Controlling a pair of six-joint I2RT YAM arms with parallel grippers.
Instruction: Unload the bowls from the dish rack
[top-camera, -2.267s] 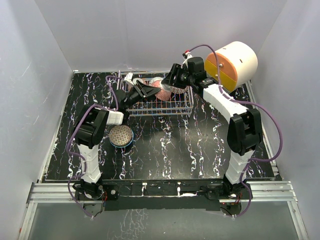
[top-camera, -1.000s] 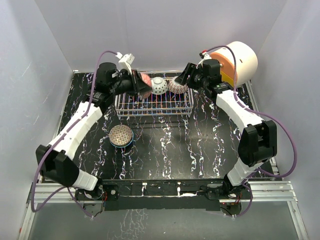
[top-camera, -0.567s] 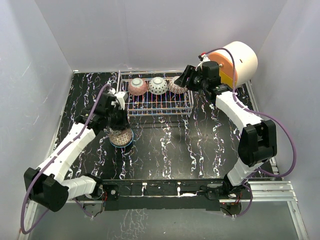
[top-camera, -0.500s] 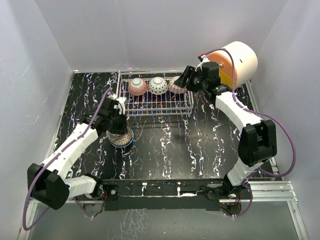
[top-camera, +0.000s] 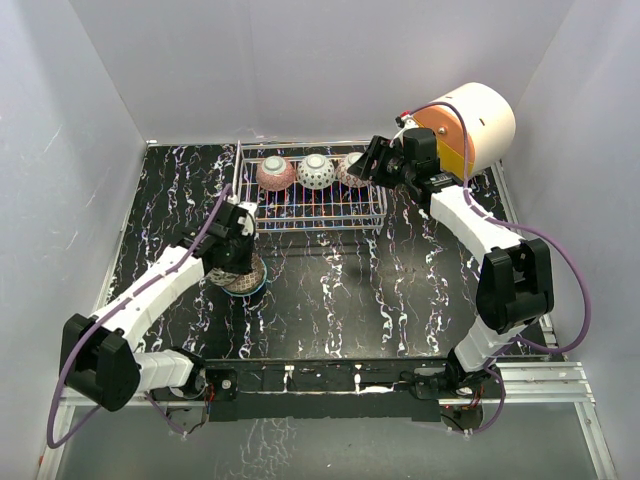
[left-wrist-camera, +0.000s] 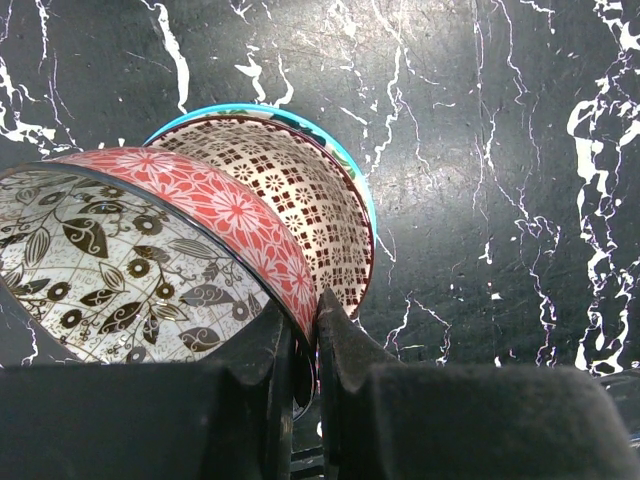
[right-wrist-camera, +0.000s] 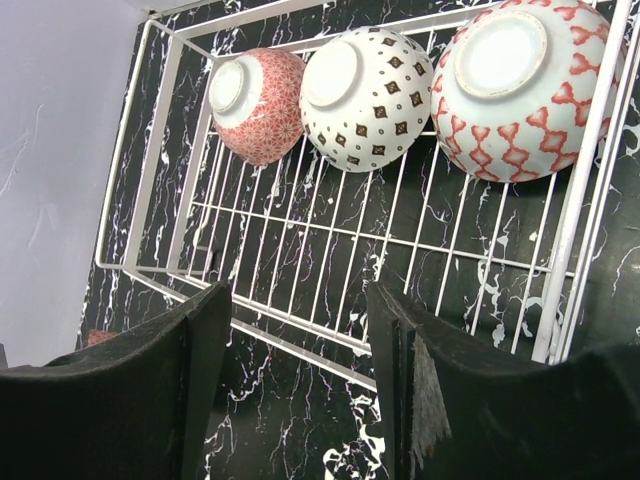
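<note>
Left wrist view: left end effector (left-wrist-camera: 303, 340) clamped on the rim of a red bowl (left-wrist-camera: 200, 200), above stacked bowls (left-wrist-camera: 300, 190) near the left edge of the table (top-camera: 400, 300); right end effector (right-wrist-camera: 300, 330), fingers apart, over the far-edge dish rack (top-camera: 310, 205) holding three bowls (right-wrist-camera: 365, 95).

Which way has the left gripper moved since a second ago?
The left gripper went from the dish rack's left end toward the near edge, over the stacked bowls, holding a red bowl.

Tabletop (top-camera: 330, 300) is black marble-look with white veins, boxed by plain pale grey walls (top-camera: 300, 60) on three sides. Aluminium rail (top-camera: 550, 380) along the near edge, white-orange-yellow cylinder unit (top-camera: 470, 125) in the back right corner. Light is even, shadows soft.
</note>
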